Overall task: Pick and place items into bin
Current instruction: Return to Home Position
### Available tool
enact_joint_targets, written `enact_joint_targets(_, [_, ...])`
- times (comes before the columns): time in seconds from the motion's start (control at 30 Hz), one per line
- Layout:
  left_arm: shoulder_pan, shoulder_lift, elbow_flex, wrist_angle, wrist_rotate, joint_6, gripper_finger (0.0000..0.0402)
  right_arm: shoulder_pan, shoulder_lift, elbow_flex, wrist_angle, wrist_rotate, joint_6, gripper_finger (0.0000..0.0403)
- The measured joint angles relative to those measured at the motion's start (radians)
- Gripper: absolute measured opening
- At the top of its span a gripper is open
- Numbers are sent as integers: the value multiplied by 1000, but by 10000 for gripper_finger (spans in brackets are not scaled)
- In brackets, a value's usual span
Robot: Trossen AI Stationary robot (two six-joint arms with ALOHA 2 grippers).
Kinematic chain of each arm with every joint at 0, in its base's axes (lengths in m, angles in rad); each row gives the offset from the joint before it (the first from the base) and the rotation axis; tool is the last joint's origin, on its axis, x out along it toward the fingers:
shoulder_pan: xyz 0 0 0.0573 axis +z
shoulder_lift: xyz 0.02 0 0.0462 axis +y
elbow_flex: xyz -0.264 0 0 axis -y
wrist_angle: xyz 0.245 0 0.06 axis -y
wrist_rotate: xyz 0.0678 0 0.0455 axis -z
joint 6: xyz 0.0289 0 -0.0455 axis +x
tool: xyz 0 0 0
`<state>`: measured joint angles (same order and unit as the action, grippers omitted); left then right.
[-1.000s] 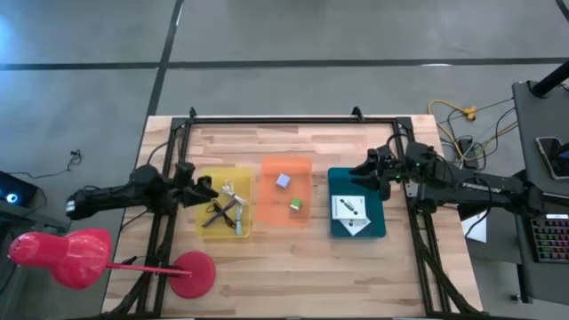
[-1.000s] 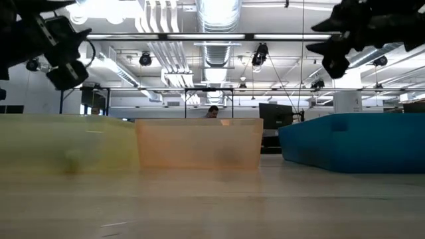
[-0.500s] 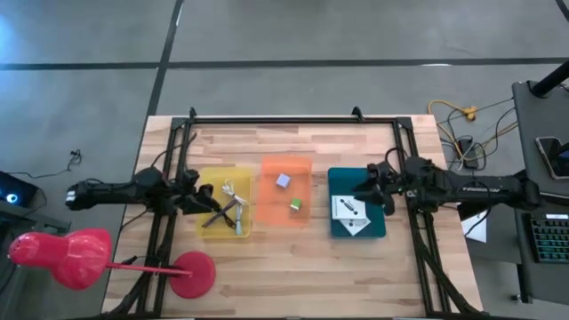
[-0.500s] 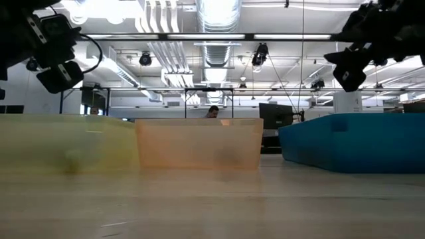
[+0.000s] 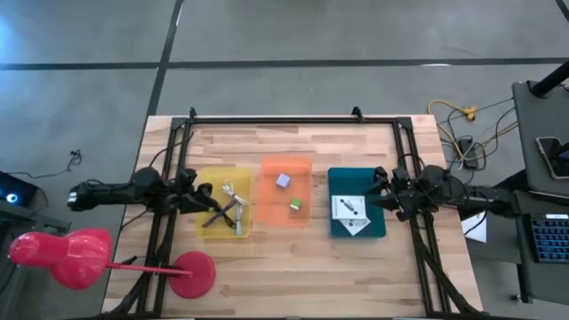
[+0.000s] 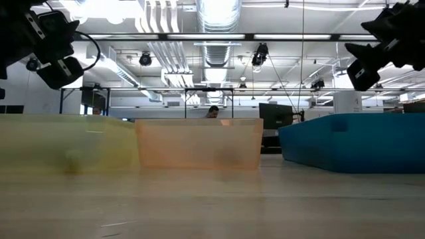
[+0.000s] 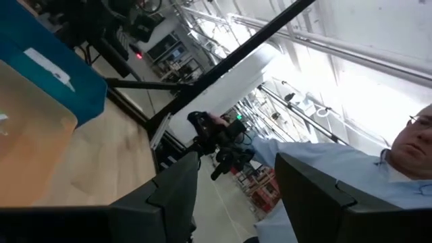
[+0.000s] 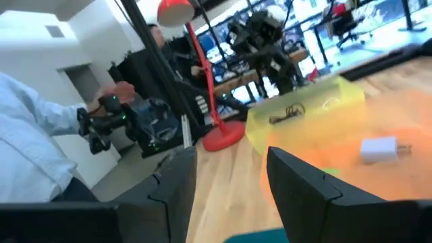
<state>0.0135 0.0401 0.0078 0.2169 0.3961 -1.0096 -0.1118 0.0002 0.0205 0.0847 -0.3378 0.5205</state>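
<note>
Three bins stand in a row on the wooden table. The yellow bin (image 5: 224,203) holds a black cable, a white cable and tools. The orange bin (image 5: 286,191) holds the lavender cube (image 5: 283,180) and the green cube (image 5: 295,205). The blue bin (image 5: 356,203) holds white printed cards (image 5: 348,212). My left gripper (image 5: 204,196) hangs open and empty above the yellow bin's left edge. My right gripper (image 5: 379,192) hangs open and empty above the blue bin's right edge. Both grippers are well above the bin rims in the low view, the left one (image 6: 60,70) and the right one (image 6: 364,72).
A red stand with a round base (image 5: 191,272) sits at the table's near left corner. A black frame rail (image 5: 284,119) runs along the far edge. A person in a light blue shirt (image 7: 351,175) holding a controller shows beyond the table.
My right gripper has drawn back from over the blue bin's far part toward the near edge and then toward the table's right edge. My left gripper has moved a little toward the table's near edge. The items in the bins have stayed put.
</note>
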Motion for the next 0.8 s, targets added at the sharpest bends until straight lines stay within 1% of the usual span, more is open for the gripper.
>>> enact_joint_targets(0.33, [0, 38, 0, 3, 0, 0, 183, 129, 10, -11, 1, 5, 0, 167])
enact_joint_targets(0.6, [0, 56, -1, 2, 0, 0, 183, 138, 37, -11, 1, 6, 0, 167])
enact_joint_targets(0.8, [0, 54, -1, 2, 0, 0, 183, 138, 29, -11, 3, 7, 0, 166])
